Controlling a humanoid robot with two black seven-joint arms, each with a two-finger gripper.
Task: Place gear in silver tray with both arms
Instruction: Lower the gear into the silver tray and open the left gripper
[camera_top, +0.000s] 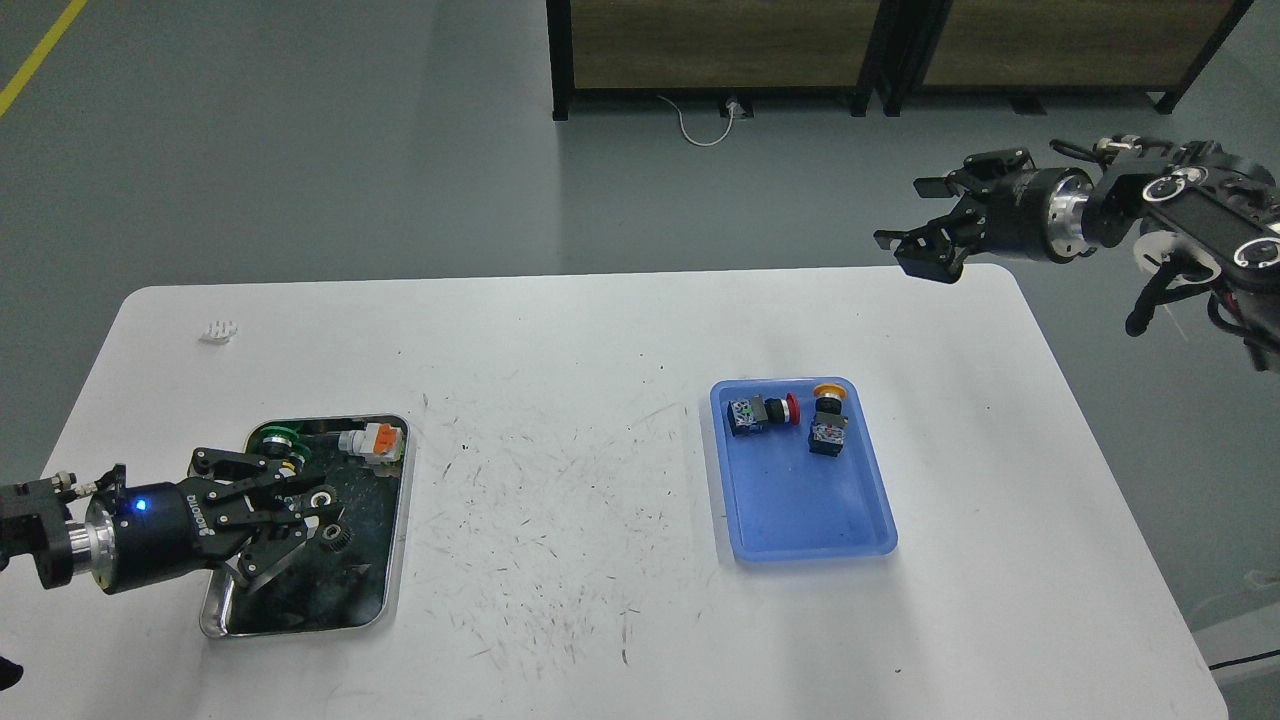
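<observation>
The silver tray (390, 590) lies on the white table (600, 330) at the lower left of the frame. A small dark gear (334, 537) rests on its dark bottom, right of the middle. At the tray's top edge sit a green round part (270, 438) and a white and orange connector (372, 441).

The left arm comes in from the left edge, and its hand (275, 525) hangs over the left half of the tray with its fingers nearly closed. It holds a small ring-shaped gear. The dark gear lies just beside the fingertips, to their right; whether they touch it cannot be told.

The right arm enters from the right edge in the upper right of the frame. Its hand (925, 230) hovers by the table's far right corner, well apart from everything on the table. Its fingers are parted and empty.

A blue tray (800, 540) lies right of the centre of the frame. In its upper part are two push-button switches: one with a red cap (760, 411), lying on its side, and one with an orange cap (827, 418) just to its right. A small white object (218, 330) lies near the table's upper left corner. The table's middle is marked with dark scratches.
</observation>
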